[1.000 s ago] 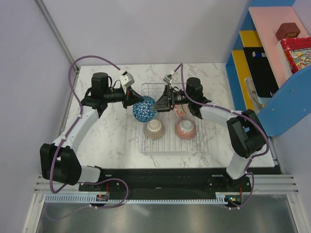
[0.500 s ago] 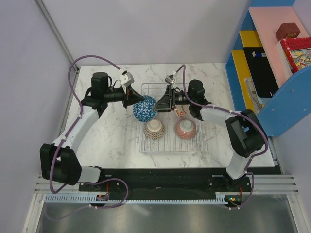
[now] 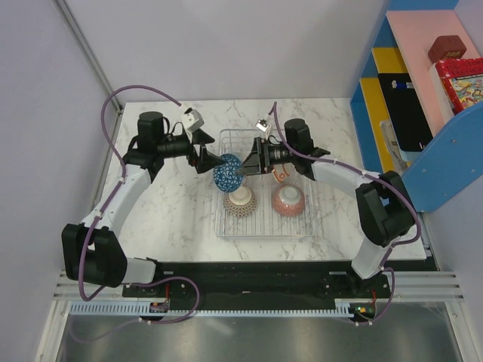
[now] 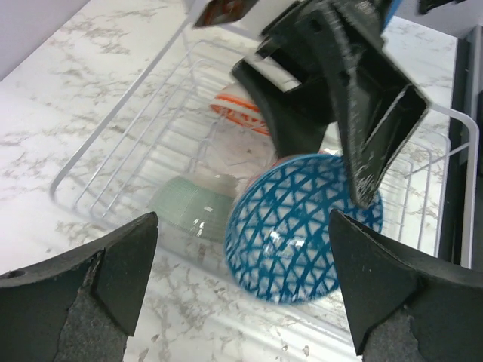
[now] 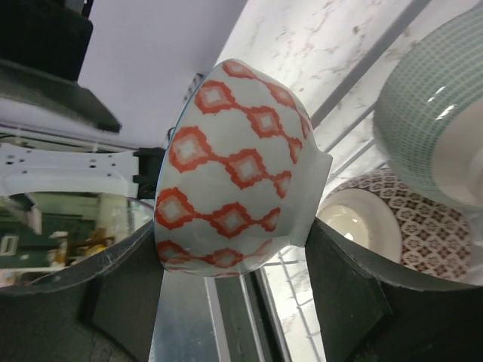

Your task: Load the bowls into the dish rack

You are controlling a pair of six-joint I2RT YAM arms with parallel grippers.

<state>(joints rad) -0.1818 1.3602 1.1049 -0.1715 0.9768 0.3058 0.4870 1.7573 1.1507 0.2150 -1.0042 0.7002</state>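
A blue-patterned bowl [image 3: 226, 175] hangs over the left end of the silver wire dish rack [image 3: 264, 235]. My right gripper [image 3: 240, 166] reaches it from the right. In the left wrist view one of its fingers [image 4: 377, 139] lies across the rim of this bowl [image 4: 302, 234]. My left gripper [image 3: 205, 157] stands wide open just left of the bowl, not touching it. The right wrist view shows the same bowl from its outside. There, orange-red and white, it [image 5: 234, 166] spans the gap of the right gripper [image 5: 234, 234], rim at one finger and foot at the other.
In the rack lie a brown-patterned bowl [image 3: 240, 200], an orange-patterned bowl [image 3: 288, 200] and a pale green bowl [image 4: 189, 211] near its left wall. A blue shelf unit [image 3: 423, 113] stands right of the marble table [image 3: 166, 211]. A wall runs along the left.
My left gripper has opened, let go of the blue-patterned bowl and drawn back to the left. My right gripper has closed and moved down. The bowl has shifted slightly and looks narrower.
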